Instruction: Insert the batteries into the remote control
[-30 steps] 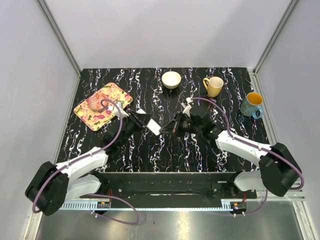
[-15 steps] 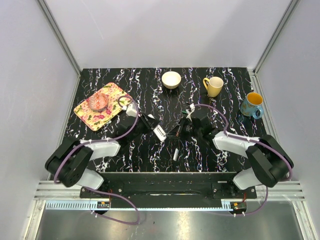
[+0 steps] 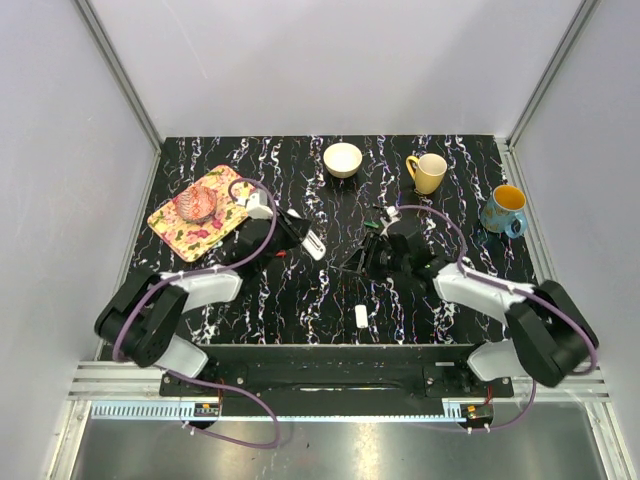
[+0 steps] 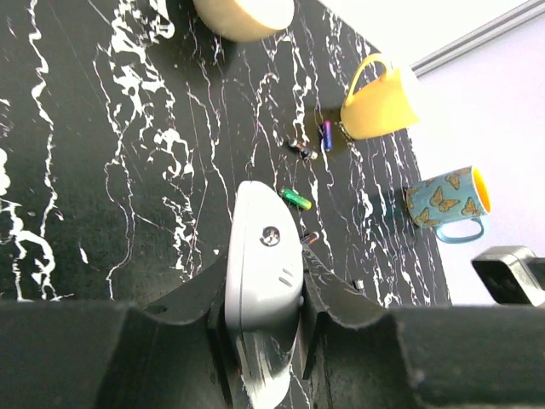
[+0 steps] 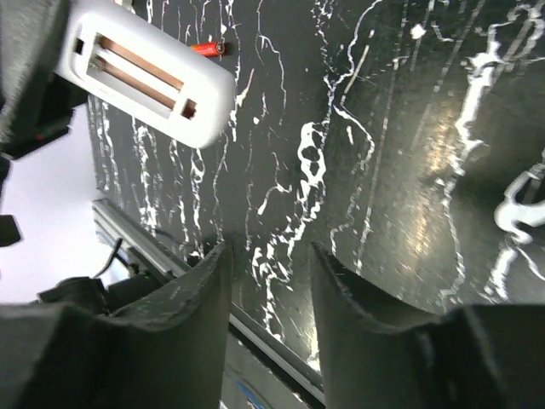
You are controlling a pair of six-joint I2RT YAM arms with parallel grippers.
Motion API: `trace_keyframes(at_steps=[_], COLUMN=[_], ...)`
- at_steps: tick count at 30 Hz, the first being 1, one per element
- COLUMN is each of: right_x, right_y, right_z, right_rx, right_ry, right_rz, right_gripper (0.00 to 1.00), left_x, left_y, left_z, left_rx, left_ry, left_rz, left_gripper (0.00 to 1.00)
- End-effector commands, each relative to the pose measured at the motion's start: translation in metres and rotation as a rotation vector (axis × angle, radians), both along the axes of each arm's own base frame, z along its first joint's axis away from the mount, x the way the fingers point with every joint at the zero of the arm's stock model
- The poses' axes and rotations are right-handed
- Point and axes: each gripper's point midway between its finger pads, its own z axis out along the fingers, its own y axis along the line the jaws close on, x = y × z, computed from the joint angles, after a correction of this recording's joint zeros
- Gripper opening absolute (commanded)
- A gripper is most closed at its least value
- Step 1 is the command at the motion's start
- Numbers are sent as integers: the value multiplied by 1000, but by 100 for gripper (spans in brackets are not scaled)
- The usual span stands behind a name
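My left gripper (image 3: 298,238) is shut on the white remote control (image 3: 313,243) and holds it above the table's middle. In the left wrist view the remote control (image 4: 262,256) sits clamped between the fingers (image 4: 341,302), its smooth side towards the camera. A green battery (image 4: 296,199) lies on the table just beyond its tip, and a tiny red piece (image 4: 310,238) lies beside it. The right wrist view shows the remote control (image 5: 149,81) with an open, empty slot. My right gripper (image 3: 362,258) stands open just right of the remote, nothing between its fingers (image 5: 192,290).
A small white lozenge piece (image 3: 361,316) lies near the front edge. Two small dark cylinders (image 4: 301,149) lie by the yellow mug (image 3: 428,172). A cream bowl (image 3: 343,159), a blue mug (image 3: 503,208) and a floral tray (image 3: 228,185) stand at the back and sides.
My right gripper has opened and drawn back a little from the remote. The white lozenge piece has dropped to the table near the front. My left gripper has carried the remote slightly back.
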Motion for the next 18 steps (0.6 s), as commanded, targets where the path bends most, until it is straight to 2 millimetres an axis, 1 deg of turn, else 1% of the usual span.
trace_keyframes(at_steps=[1,2,3,4,5,6,7,8,9,10,11,12,13,14,15,16,17,18], right_x=[-5,-5,-11,-13,-11,-12,-8,-1,4,10,17,26,32,38,49,55,59,69], right_y=[-40,-50,-61,-68,-74,-77,-82,-89,-92,-95,-103,-104,-106,-111,-111,-115,-123,-126], right_z=[0,-6,-12,-14,-15,-14,-13,-11,-8,-5,-3,2,3,5,10,11,10,14], right_rx=[-185,-227,-262,-284,-308,-313,-338,-366,-396,-417,-462,-490,-515,-548,-570,-591,-630,-654], right_ry=[-72,-76,-62,-57,-64,-61,-74,-91,-92,-105,-124,-147,-159,-167,-176,-175,-158,-157], right_rz=[-50,-85,-103,-124,-154,-159,-187,-228,-248,-265,-300,-308,-317,-339,-349,-362,-377,-387], right_gripper=[54,56,57,58,59,59,60,61,61,62,62,64,66,68,69,69,69,69], left_x=[4,-2,-8,-12,-18,-25,-29,-37,-43,-46,-57,-60,-61,-70,-73,-77,-85,-89], left_y=[14,14,17,19,22,22,24,29,30,34,32,32,34,32,32,32,31,31], left_z=[47,43,42,40,34,38,38,28,42,43,42,48,49,51,56,59,63,66], left_rx=[3,7,3,-3,-7,-33,-48,-56,-128,-161,-204,-229,-242,-260,-276,-287,-296,-300], left_ry=[-94,-73,-48,-31,-7,2,10,33,17,18,36,21,21,24,4,-9,-27,-37], left_rz=[48,37,38,38,36,24,25,27,21,24,-18,-40,-53,-95,-111,-124,-154,-166], left_gripper=[0,0,0,0,0,0,0,0,0,0,0,0,1,0,0,0,0,0])
